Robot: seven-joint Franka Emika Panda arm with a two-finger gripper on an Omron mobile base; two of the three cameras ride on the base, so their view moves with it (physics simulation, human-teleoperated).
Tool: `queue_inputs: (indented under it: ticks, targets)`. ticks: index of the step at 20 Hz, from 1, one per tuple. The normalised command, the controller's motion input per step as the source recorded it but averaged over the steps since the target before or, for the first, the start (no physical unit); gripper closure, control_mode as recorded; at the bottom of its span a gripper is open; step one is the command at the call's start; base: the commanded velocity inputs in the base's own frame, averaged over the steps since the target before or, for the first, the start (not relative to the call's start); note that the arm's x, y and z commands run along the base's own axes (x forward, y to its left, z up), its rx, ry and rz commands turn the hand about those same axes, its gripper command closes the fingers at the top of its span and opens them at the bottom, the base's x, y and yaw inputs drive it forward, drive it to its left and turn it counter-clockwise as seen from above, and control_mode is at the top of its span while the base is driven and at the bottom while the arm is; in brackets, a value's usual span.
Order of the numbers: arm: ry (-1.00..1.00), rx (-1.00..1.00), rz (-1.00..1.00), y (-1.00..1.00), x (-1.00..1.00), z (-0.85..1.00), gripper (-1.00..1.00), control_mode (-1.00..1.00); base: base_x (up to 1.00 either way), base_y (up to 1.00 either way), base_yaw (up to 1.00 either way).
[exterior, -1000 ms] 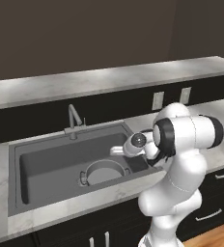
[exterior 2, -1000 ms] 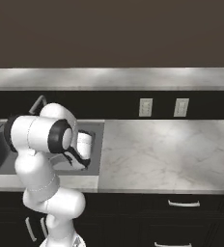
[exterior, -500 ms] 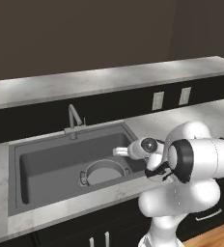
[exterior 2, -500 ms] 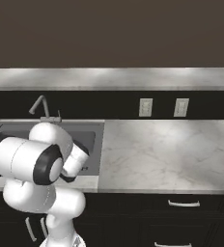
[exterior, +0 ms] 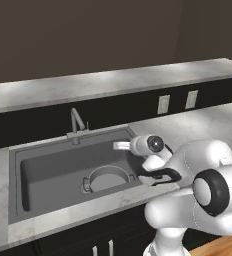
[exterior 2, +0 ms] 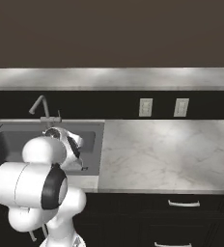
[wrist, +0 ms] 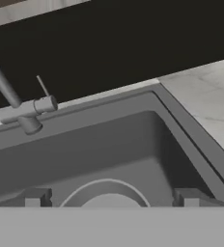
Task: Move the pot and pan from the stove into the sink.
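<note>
- Already the pot [exterior: 107,178] rests on the floor of the sink [exterior: 43,172], handle stub at its left, directly below and ahead of the gripper [wrist: 109,198].
- Above it, the gripper's fingers [wrist: 189,198] stand wide apart, holding nothing.
- Rightward lies bare counter [exterior 2: 172,149]; neither stove nor pan appears here, so the base must likely drive on.

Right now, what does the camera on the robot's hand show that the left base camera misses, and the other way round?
Hand view alone: a close look at the faucet base with its thin lever, and the gripper open, its two dark fingertips spread wide over the basin.

Left base view alone: the wider kitchen, with the white arm folded at the counter edge, two wall outlets and the long back counter.

Both: the dark grey sink, the faucet, the marble counter beside it, and a round grey pot lying in the basin.
</note>
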Motion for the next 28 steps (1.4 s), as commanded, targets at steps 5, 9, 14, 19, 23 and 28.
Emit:
queue_inputs:
  ticks: [5,9,14,19,23,28]
  targets:
    - [0.03,0.00,-0.01,0.00,0.04,0.14,-1.00,-1.00,0.00,0.00,0.00]
    - [0.15,0.00,-0.09,0.00,0.00,0.93,-1.00,-1.00,0.00,0.00,0.00]
    - [0.21,0.00,-0.09,-0.15,-0.32,0.95,-1.00,-1.00,0.00,0.00,0.00]
    - [0.17,0.00,-0.02,-0.27,-0.64,0.81,-1.00,-1.00,0.00,0.00,0.00]
    - [0.08,-0.01,0.00,-0.28,-0.94,0.68,-1.00,-1.00,0.00,0.00,0.00]
    - [0.05,-0.05,0.03,-0.18,-1.00,0.61,-1.00,-1.00,0.00,0.00,0.00]
